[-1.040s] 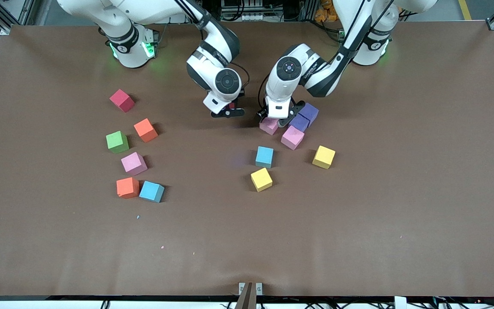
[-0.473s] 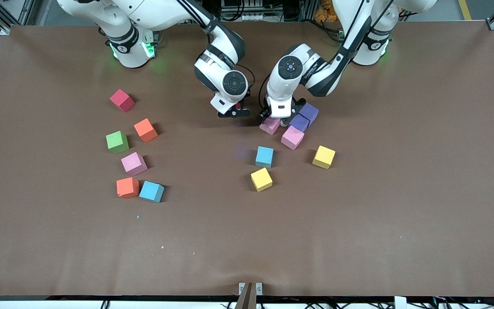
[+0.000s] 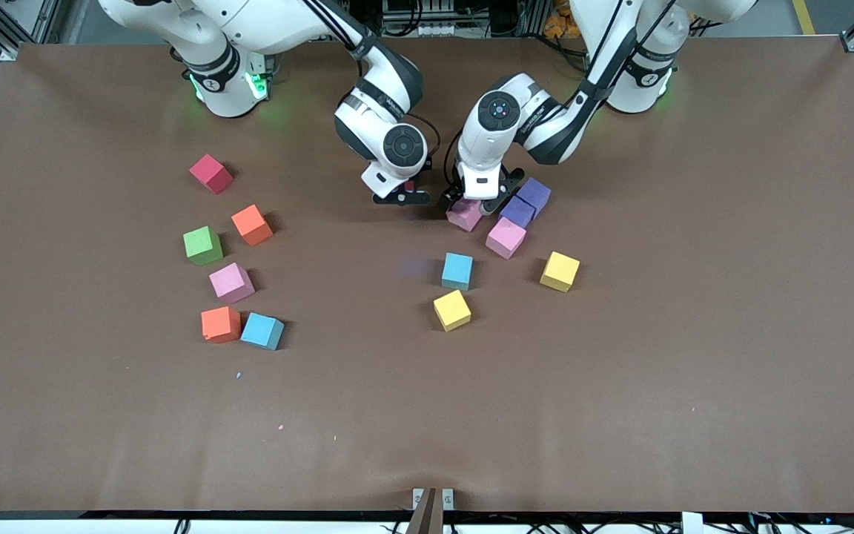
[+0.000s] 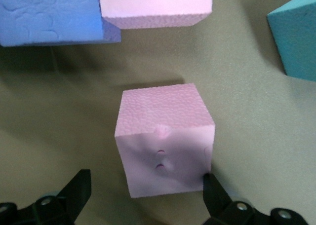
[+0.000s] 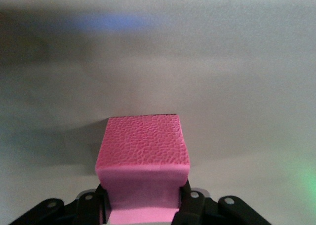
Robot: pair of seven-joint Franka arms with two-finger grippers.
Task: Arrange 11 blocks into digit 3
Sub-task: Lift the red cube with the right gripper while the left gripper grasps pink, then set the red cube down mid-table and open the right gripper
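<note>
Front view shows my left gripper (image 3: 471,202) spread wide around a pink block (image 3: 465,214), landmark for the rest. Two purple cubes (image 3: 527,204) crowd it toward the left arm's end; another pink block (image 3: 505,237) lies nearer the camera. My right gripper (image 3: 399,196) pinches a hot-pink cube (image 5: 142,158) beside it. Open table (image 3: 620,386) lies camera-ward.

The front view looks down from high across the surface (image 3: 620,386), facing the arm bases along its top edge. Each wrist view looks closely down past its own hand. The left wrist view's pink cube (image 4: 165,138) also appears upper centre in the front view (image 3: 465,215).
</note>
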